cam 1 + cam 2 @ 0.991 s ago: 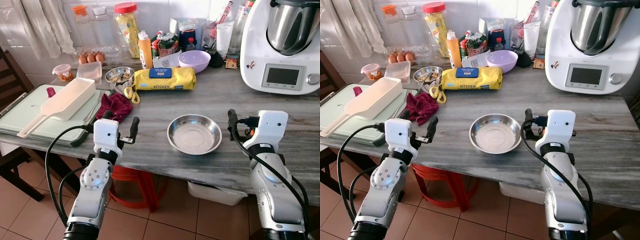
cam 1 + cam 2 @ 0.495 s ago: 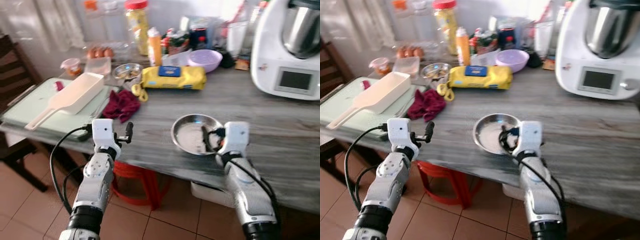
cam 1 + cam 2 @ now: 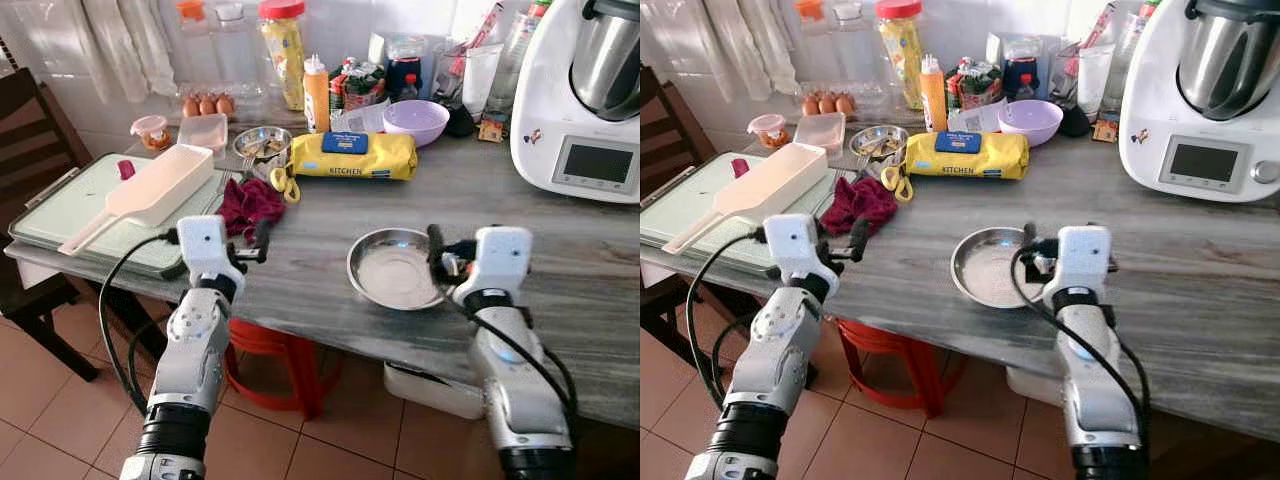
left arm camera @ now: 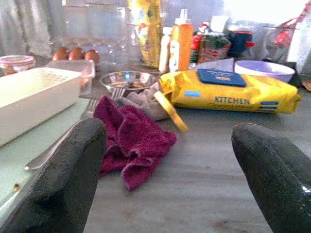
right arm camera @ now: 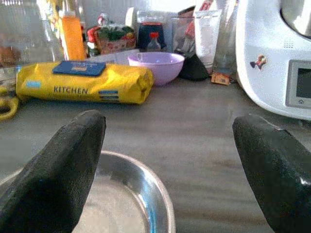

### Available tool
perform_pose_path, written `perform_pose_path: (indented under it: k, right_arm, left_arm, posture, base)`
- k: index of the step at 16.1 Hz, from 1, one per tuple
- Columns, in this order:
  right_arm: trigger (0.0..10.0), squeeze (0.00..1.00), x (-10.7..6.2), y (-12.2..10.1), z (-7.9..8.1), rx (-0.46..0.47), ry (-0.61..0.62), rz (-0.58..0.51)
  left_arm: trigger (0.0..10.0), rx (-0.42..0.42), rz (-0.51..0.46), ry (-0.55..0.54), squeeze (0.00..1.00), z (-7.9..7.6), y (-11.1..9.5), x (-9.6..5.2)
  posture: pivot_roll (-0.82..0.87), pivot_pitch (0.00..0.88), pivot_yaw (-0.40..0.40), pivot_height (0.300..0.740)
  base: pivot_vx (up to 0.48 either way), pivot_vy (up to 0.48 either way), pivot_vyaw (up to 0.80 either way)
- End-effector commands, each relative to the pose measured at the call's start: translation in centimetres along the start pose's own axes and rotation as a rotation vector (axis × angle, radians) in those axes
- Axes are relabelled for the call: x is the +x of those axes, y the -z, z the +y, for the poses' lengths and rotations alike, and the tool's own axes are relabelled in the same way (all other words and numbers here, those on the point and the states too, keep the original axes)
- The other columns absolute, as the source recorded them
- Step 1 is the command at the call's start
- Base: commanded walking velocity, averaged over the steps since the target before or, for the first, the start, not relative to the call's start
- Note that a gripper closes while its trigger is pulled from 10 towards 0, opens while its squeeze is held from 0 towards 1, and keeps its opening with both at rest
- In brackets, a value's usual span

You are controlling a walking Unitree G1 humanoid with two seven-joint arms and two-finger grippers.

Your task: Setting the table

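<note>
At the far left of the grey marbled table (image 3: 330, 285) lies a pale green rectangular tray (image 3: 60, 210), and on it rests a cream plastic scoop with a long handle (image 3: 150, 195). Just beside the tray's right edge a metal fork (image 4: 63, 143) lies, and next to it a crumpled dark red cloth (image 3: 250, 203).

The left gripper (image 3: 258, 243) hovers at the near edge of the table, in front of the red cloth. Its two black fingers (image 4: 63, 179) are spread wide apart and hold nothing.

Behind the cloth stand a small steel bowl with food scraps (image 3: 259, 143) and a long yellow packet marked KITCHEN (image 3: 352, 157). Further back are an orange squeeze bottle (image 3: 317, 92) and a lilac plastic bowl (image 3: 415, 120).

The shallow round steel dish (image 3: 393, 269) sits near the front edge of the table, in the middle. The right gripper (image 3: 440, 255) is at the right rim of this dish; its fingers (image 5: 58, 170) are also released, wide open, one above the dish's inside and one beyond the rim. I cannot tell if they touch the metal.

At the far right stands a big white kitchen machine with a steel jug (image 3: 590, 100).
</note>
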State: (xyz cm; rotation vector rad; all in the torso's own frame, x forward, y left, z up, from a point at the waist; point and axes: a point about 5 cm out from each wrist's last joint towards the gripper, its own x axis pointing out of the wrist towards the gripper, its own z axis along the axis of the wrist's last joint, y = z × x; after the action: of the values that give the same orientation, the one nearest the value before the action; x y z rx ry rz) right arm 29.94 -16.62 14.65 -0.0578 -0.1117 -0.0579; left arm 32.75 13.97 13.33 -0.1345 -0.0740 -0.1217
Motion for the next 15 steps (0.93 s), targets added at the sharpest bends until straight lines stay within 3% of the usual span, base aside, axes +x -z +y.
perform_pose_path:
  k: [1, 5, 6, 7, 9, 13, 15]
  right_arm:
    - [10.0, 0.0, -0.5, 0.0, -0.1, 0.009, -0.013, 0.02]
    - [10.0, 0.0, -1.6, -0.1, -0.2, -0.039, 0.01, 0.003]
    - [10.0, 0.0, -1.7, -0.1, -0.1, -0.035, 0.01, 0.007]
    - [10.0, 0.0, -1.7, -0.2, -0.1, -0.036, 0.01, 0.005]
    - [10.0, 0.0, -1.7, -0.2, 0.0, -0.046, 0.008, 0.011]
    - [10.0, 0.0, -1.7, 0.1, -0.3, -0.046, 0.029, 0.026]
    - [10.0, 0.0, -1.6, -0.3, -0.3, -0.075, 0.025, 0.008]
  left_arm:
    - [10.0, 0.002, 0.035, -0.008, 0.0, 0.5, 0.4, -0.6]
    - [10.0, -0.03, 0.094, -0.03, 0.0, 1.0, 1.4, -1.6]
    - [10.0, 0.014, 0.113, -0.001, 0.0, 0.6, 1.5, -1.5]
    - [10.0, -0.022, 0.118, 0.017, 0.0, 0.3, 1.6, -1.5]
    - [10.0, 0.009, 0.108, 0.023, 0.0, -0.3, 1.3, -1.3]
    - [10.0, -0.007, 0.109, 0.023, 0.0, -0.5, 0.9, -1.0]
    - [10.0, 0.011, 0.057, 0.028, 0.0, -0.6, -0.2, -0.8]
  posture:
    - [-0.08, 0.039, 0.078, 0.74]
    - [-0.09, 0.056, 0.089, 0.74]
    - [-0.1, 0.055, 0.093, 0.74]
    - [-0.1, 0.055, 0.094, 0.74]
    - [-0.1, 0.056, 0.103, 0.74]
    - [-0.11, 0.048, 0.109, 0.74]
    - [-0.1, 0.051, 0.108, 0.74]
  base:
    - [0.0, 0.0, 0.0]
    - [0.0, 0.0, 0.0]
    - [0.0, 0.0, 0.0]
    - [0.0, 0.0, 0.0]
    - [0.0, 0.0, 0.0]
    - [0.0, 0.0, -0.77]
    - [0.0, 0.0, -0.39]
